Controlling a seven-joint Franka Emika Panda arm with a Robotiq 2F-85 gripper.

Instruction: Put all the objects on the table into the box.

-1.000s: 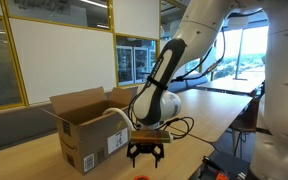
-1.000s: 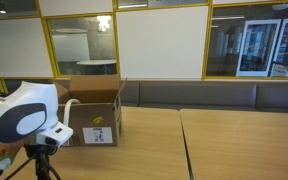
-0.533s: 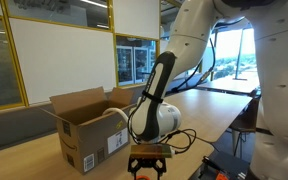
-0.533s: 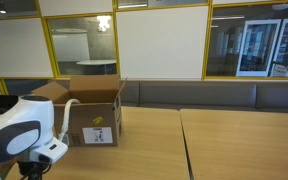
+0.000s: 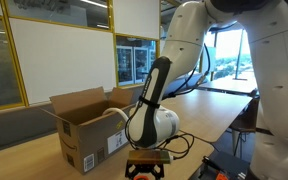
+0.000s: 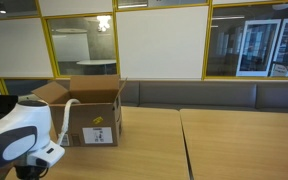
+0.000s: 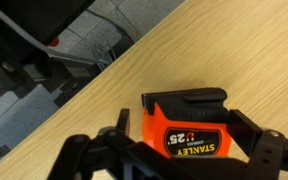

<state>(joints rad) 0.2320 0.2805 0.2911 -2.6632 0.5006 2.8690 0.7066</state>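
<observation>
In the wrist view an orange and black Stanley tape measure, one of the objects, lies on the light wood table. My gripper is open and straddles it, one black finger on each side. In an exterior view the gripper hangs low over the table, in front of the box. That brown cardboard box stands with its flaps open, and a white tube arches out of it. The box and the tube also appear from the far side, where the gripper is hidden below the frame.
The table edge runs close past the tape measure, with grey floor, cables and dark gear beyond it. Similar tables stand further back. A grey bench lines the glass wall behind the table.
The arm has come down toward the table in front of the box. Its gripper has sunk to the bottom edge of one exterior view and dropped out of the other. The jaws stay open.
</observation>
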